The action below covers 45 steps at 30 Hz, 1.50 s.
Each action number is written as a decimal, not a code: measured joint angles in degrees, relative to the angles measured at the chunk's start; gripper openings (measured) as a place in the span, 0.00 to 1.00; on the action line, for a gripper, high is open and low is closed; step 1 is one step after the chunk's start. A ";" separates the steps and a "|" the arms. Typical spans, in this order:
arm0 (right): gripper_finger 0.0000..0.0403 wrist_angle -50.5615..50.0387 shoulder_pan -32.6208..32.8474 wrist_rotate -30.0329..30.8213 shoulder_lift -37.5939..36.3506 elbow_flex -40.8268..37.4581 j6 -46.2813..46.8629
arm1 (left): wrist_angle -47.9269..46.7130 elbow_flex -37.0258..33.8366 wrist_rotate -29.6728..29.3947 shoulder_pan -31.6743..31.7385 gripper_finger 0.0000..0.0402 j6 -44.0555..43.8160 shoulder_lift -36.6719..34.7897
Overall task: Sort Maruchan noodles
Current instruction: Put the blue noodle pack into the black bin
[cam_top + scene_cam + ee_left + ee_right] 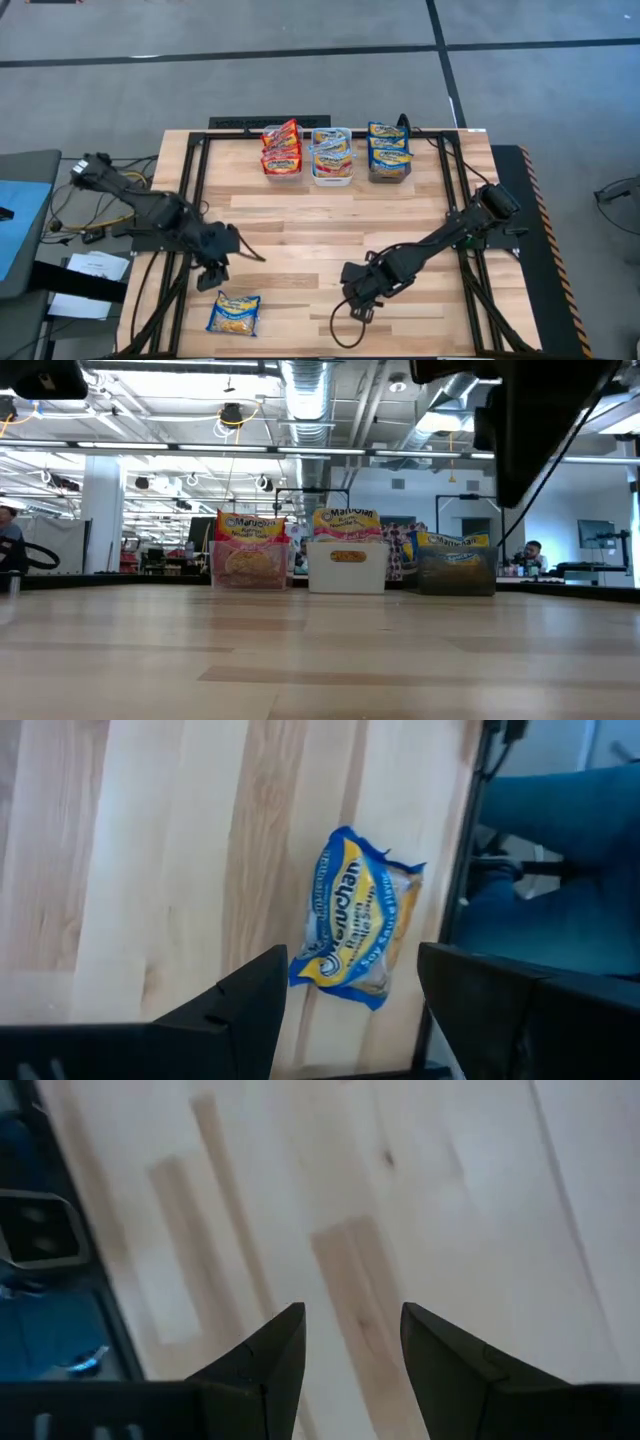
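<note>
One blue-and-yellow packet [234,313] is left loose on the counter [330,240], just beside the left gripper [214,276], whose fingers are spread and empty. Farther from that packet, the right gripper [356,300] is held spread over bare wood. Farthest off, the other noodles [335,152] appear already sorted into three bins [333,178], so probably only one placement remains.

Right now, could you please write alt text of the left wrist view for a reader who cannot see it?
A blue and yellow Maruchan noodle packet lies flat on the wooden table near its edge. The open left end effector hovers above it, its two dark fingers framing the packet's near end.
</note>
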 joint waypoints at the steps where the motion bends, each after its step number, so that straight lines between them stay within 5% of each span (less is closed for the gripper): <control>1: 0.46 1.03 0.18 0.00 0.00 0.00 -0.01 | 0.30 0.00 -0.89 -0.99 0.53 -0.36 0.80; 13: 0.46 6.92 1.54 0.00 0.00 0.00 -0.04 | 6.71 0.00 -3.37 -10.48 0.53 -0.03 12.80; 23: 0.46 8.40 2.93 0.00 0.00 0.00 1.25 | 6.65 0.00 -2.98 -12.24 0.49 1.79 22.67; 28: 0.46 8.40 3.72 0.04 0.00 0.00 1.27 | 8.53 0.00 0.31 -12.15 0.45 4.38 23.77; 35: 0.46 8.40 3.77 0.09 0.00 0.00 1.30 | 11.31 -0.05 -2.47 -12.08 0.43 3.56 23.73; 45: 0.46 8.40 3.72 0.13 0.00 0.00 1.30 | 18.54 -7.71 0.58 -12.15 0.43 0.00 23.67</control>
